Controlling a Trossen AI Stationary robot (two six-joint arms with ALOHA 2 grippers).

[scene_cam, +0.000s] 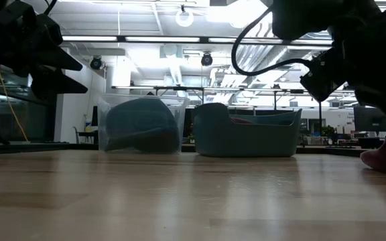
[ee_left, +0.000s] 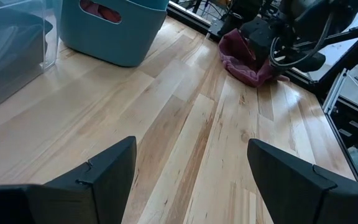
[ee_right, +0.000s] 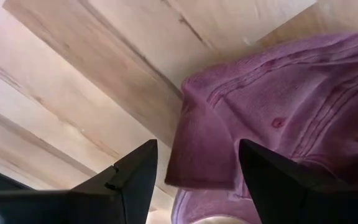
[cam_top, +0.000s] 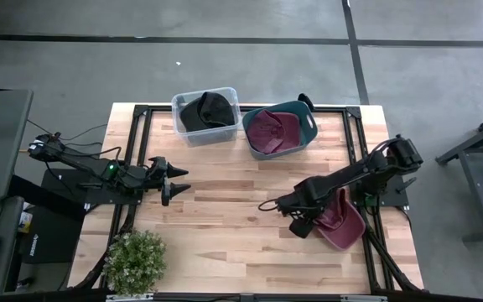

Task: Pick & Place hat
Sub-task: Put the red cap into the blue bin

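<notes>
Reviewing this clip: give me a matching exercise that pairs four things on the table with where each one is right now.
Things:
1. dark hat
2. maroon hat on the bare wood
3. potted plant
4. second maroon hat

Places:
A. in the teal basket
B. under the right gripper
C. in the clear bin
D. at the table's front left corner

Pairs: 1-C, 2-B, 3-D, 4-A
</notes>
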